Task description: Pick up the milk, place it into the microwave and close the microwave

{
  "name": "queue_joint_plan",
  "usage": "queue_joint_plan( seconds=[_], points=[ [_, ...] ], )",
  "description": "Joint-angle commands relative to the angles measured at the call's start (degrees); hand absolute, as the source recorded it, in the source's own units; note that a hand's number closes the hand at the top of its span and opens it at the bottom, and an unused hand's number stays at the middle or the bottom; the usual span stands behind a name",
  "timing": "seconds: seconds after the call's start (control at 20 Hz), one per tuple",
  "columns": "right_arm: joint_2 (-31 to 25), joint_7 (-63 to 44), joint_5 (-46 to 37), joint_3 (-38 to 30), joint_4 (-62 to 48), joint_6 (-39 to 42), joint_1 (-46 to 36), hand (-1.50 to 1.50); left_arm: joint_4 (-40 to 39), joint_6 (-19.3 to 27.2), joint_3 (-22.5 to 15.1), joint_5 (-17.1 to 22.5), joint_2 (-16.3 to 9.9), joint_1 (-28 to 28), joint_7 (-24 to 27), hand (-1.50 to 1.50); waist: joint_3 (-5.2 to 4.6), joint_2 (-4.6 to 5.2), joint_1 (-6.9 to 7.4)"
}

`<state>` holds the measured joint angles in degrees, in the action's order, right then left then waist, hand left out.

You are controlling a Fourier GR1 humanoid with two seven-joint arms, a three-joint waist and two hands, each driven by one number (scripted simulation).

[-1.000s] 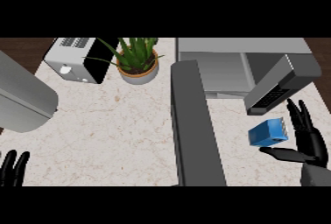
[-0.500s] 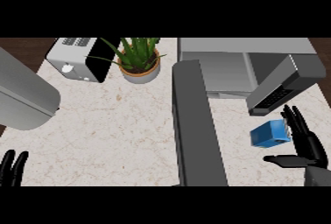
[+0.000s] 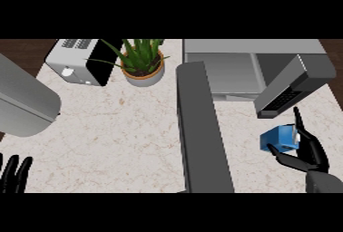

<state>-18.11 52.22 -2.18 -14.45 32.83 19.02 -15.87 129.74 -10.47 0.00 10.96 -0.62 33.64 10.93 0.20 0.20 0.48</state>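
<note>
At the counter's near edge, the robot's right hand (image 3: 309, 152) cups a small blue milk carton (image 3: 280, 138) at about four o'clock, thumb under it and fingers wrapped along its right side. The left hand (image 3: 15, 171) rests at seven o'clock, fingers straight and up, holding nothing. The surface is a pale speckled stone countertop (image 3: 120, 131), crossed from centre toward six o'clock by a long dark grey bar (image 3: 201, 136). A large grey curved body (image 3: 23, 102) sits at nine o'clock. Farther back, the microwave (image 3: 241, 68) stands at one o'clock with its door (image 3: 295, 86) swung open toward the carton. A potted plant (image 3: 142, 63) is at twelve o'clock, a toaster (image 3: 80, 61) at eleven; dark wood floor (image 3: 20, 54) shows beyond.
</note>
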Motion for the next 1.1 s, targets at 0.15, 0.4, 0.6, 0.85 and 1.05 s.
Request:
queue_joint_plan(
  seconds=[0.15, 0.4, 0.6, 0.85, 1.05],
  points=[
    [3.18, 2.18, 4.17, -0.95, 5.07, 2.41, -2.5, 1.5, -3.12, 1.67, 0.47, -0.53, 0.57, -3.48, -0.83, -1.5, -0.21, -0.25, -0.7],
    [2.4, 3.46, 4.54, -0.73, 5.85, 0.52, -0.84, 1.5, 0.11, -1.98, 3.92, 3.81, -1.12, 0.37, -0.3, -1.5, -0.18, -0.25, -0.04],
    [3.77, 3.38, 5.34, -0.98, 6.75, -2.44, -1.97, 1.5, 0.04, -0.09, 0.84, -0.16, 0.56, -1.36, -1.49, -1.5, -0.17, -0.23, -0.2],
    [7.01, 3.74, 5.81, 2.59, 11.93, 0.27, 1.98, 1.5, 0.3, -1.39, -0.38, 0.74, 0.6, 1.69, 0.26, -1.5, -0.19, -0.34, -0.16],
    [6.38, -6.44, 9.17, 3.9, 24.46, 0.97, 4.15, 1.5, 2.05, -1.09, 0.17, 1.48, 0.61, 2.24, -0.24, -1.5, -0.25, -0.48, -0.59]
  ],
)
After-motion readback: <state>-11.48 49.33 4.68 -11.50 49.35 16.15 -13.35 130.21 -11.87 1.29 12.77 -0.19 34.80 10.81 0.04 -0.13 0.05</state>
